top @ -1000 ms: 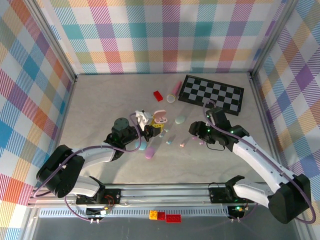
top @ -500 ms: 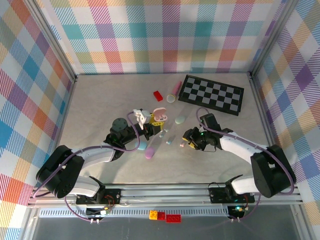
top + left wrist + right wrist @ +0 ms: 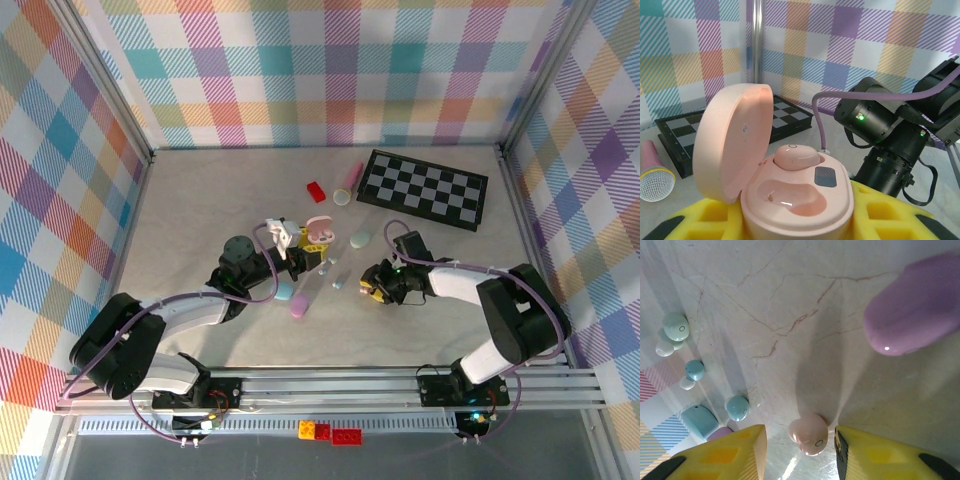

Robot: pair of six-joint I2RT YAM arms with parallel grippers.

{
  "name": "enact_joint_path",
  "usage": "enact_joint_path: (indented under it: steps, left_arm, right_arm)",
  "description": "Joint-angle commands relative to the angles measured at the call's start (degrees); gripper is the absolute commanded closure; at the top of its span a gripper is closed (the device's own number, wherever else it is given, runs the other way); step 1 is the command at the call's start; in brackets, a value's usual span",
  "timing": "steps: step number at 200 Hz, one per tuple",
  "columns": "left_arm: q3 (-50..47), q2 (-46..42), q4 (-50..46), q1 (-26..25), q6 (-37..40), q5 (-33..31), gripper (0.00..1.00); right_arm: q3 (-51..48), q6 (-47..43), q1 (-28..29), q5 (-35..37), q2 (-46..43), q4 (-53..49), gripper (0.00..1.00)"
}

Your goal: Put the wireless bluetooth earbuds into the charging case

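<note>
Mid-table, a purple case (image 3: 300, 303) is lying nearest the near edge of the table (image 3: 190, 200). Just beyond it, right of centre, the right gripper (image 3: 801, 446) is hanging low. Its yellow fingers (image 3: 730, 452) are standing narrowly apart around a pink earbud (image 3: 808, 434) resting on the table, with slim gaps showing on both sides. Several teal and mint earbuds (image 3: 737, 407) are lying scattered to its left. Left of centre, the left gripper (image 3: 797, 227) is clamping the pink charging case (image 3: 795, 200), its lid (image 3: 732, 142) standing open and one pink bud (image 3: 796, 156) sitting in a well. A chessboard (image 3: 425, 188) is lying by the far right corner.
</note>
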Motion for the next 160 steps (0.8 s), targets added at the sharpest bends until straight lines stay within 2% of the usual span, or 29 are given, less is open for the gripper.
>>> enact_joint_path:
  steps: [1,95,160]
  left_arm:
    - [0.12,-1.77,0.34,0.45,1.14,1.14,0.68]
    - [0.17,-1.53,0.16,0.45,1.29,1.31,0.68]
    - [0.35,-0.76,0.67,0.45,1.26,1.48,0.68]
  right_arm:
    - [-0.2,0.34,0.03,-1.03,2.01,2.83,0.59]
    - [-0.81,0.2,0.03,-1.81,2.59,6.06,0.73]
    - [-0.21,-0.6,0.08,-3.29,4.41,6.91,0.75]
